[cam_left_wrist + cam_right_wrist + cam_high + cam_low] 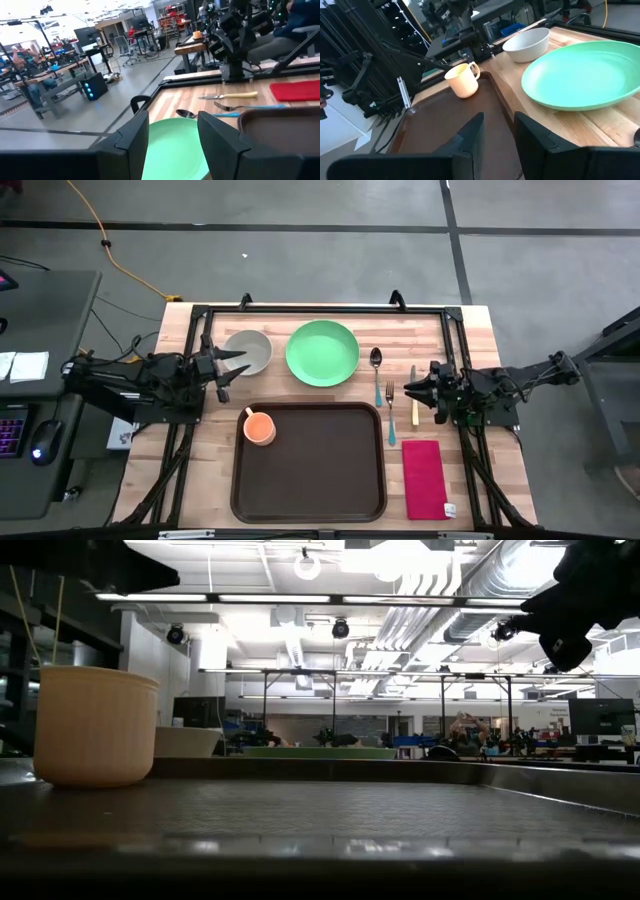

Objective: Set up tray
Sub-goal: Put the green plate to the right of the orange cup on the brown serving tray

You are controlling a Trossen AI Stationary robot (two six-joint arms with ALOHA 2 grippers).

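Note:
The dark brown tray (308, 462) lies flat at the table's near middle. An orange cup (259, 427) stands upright in its far-left corner, also seen in the low view (95, 725) and the right wrist view (463, 79). My left gripper (228, 367) hovers open next to the white bowl (247, 352), looking over the green plate (175, 150). My right gripper (412, 392) is open and raised above the knife (414, 405), facing the tray (445, 125). Neither gripper touches anything.
The green plate (322, 352) and the bowl rest on the wood beyond the tray. A spoon (376, 365), a fork (390, 418) and the knife lie to the tray's right, with a red napkin (424, 478) nearer. A black frame (330, 308) borders the table.

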